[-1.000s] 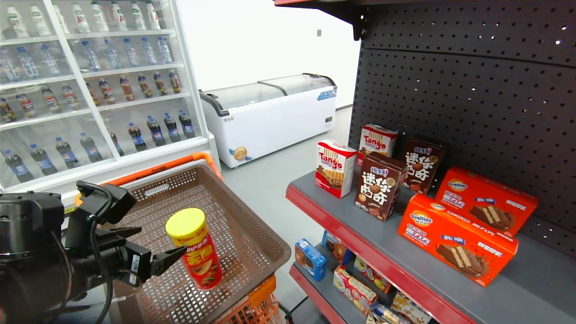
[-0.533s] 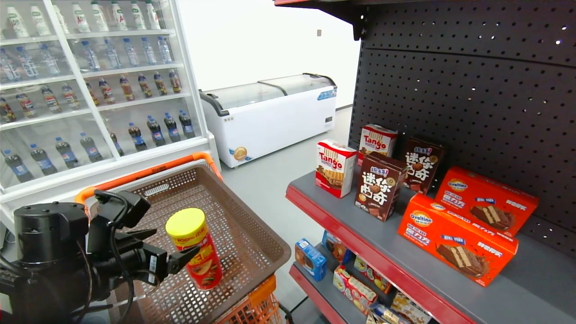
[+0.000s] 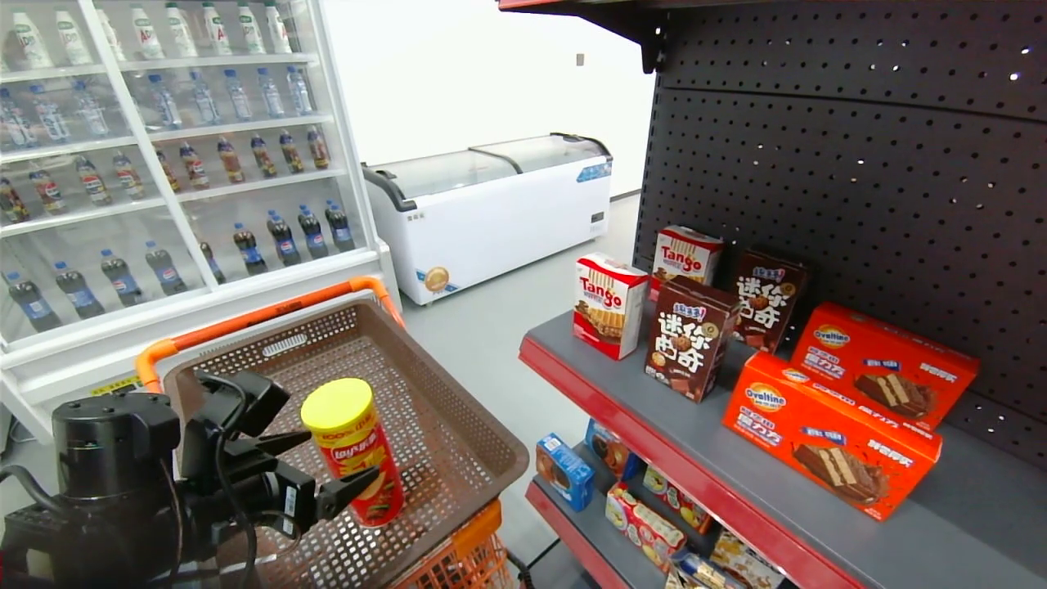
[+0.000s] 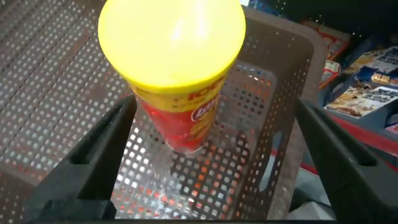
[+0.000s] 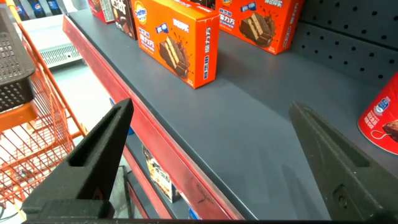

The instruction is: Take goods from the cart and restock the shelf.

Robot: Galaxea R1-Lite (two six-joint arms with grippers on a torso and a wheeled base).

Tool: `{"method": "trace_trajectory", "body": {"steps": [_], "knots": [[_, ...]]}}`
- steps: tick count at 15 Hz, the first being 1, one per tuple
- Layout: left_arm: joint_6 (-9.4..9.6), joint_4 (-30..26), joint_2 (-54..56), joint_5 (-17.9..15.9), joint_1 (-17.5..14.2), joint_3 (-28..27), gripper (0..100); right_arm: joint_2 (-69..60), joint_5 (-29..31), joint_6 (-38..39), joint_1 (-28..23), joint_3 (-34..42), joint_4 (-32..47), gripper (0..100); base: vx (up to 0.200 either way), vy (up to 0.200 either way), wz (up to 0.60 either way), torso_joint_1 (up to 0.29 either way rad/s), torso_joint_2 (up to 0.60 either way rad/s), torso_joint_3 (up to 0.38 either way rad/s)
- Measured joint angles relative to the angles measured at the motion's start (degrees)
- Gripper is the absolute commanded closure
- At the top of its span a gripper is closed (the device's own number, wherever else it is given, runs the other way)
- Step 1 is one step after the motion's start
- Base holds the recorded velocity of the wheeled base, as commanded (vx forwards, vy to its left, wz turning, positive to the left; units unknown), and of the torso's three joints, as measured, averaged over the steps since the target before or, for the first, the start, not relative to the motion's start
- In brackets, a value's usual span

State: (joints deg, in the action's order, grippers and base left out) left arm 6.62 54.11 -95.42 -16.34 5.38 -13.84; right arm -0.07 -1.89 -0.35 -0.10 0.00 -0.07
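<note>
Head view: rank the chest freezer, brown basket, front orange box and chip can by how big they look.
brown basket, largest, though also nearest
chest freezer
front orange box
chip can, smallest

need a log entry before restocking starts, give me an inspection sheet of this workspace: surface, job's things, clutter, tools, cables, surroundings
surface: grey shelf board, red front edge, with a bare stretch beside the orange boxes
job's things: red canister with a yellow lid, upright in the brown cart basket; wafer boxes and brown boxes on the shelf
clutter: nothing seen
tools: left tool open, fingers either side of the canister, not closed on it; right tool open above the shelf board
cables: black cable along the left arm
surroundings: drinks cooler, chest freezer, pegboard
</note>
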Motion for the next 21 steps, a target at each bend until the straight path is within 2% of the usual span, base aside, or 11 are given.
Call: {"method": "trace_trajectory", "body": {"steps": [2, 4, 5, 7, 9, 11, 13, 21], "knots": [[1.83, 1.5, -1.7, -0.9, -1.3, 1.0, 0, 0.0, 0.0, 0.0, 0.0, 0.0, 0.0, 0, 0.0, 0.0, 0.0, 0.0, 0.0, 0.0], [2.51, 1.7, -2.9, -2.2, -2.8, 1.7, 0, 0.0, 0.0, 0.0, 0.0, 0.0, 0.0, 0, 0.0, 0.0, 0.0, 0.0, 0.0, 0.0], [2.6, 1.6, -3.5, -3.4, -3.8, 1.8, 0, 0.0, 0.0, 0.0, 0.0, 0.0, 0.0, 0, 0.0, 0.0, 0.0, 0.0, 0.0, 0.0], [2.88, 1.6, -4.4, -8.2, -5.8, 1.5, 0, 0.0, 0.0, 0.0, 0.0, 0.0, 0.0, 0, 0.0, 0.0, 0.0, 0.0, 0.0, 0.0], [5.75, 1.6, -5.7, -10.3, -7.2, 1.0, 0, 0.0, 0.0, 0.0, 0.0, 0.0, 0.0, 0, 0.0, 0.0, 0.0, 0.0, 0.0, 0.0], [7.34, 2.0, -7.4, -12.2, -7.8, -0.3, 0, 0.0, 0.0, 0.0, 0.0, 0.0, 0.0, 0, 0.0, 0.0, 0.0, 0.0, 0.0, 0.0], [7.61, 3.4, -9.5, -13.4, -8.0, -2.0, 0, 0.0, 0.0, 0.0, 0.0, 0.0, 0.0, 0, 0.0, 0.0, 0.0, 0.0, 0.0, 0.0], [7.67, 4.6, -16.6, -13.4, -8.0, -6.9, 0, 0.0, 0.0, 0.0, 0.0, 0.0, 0.0, 0, 0.0, 0.0, 0.0, 0.0, 0.0, 0.0]]}}
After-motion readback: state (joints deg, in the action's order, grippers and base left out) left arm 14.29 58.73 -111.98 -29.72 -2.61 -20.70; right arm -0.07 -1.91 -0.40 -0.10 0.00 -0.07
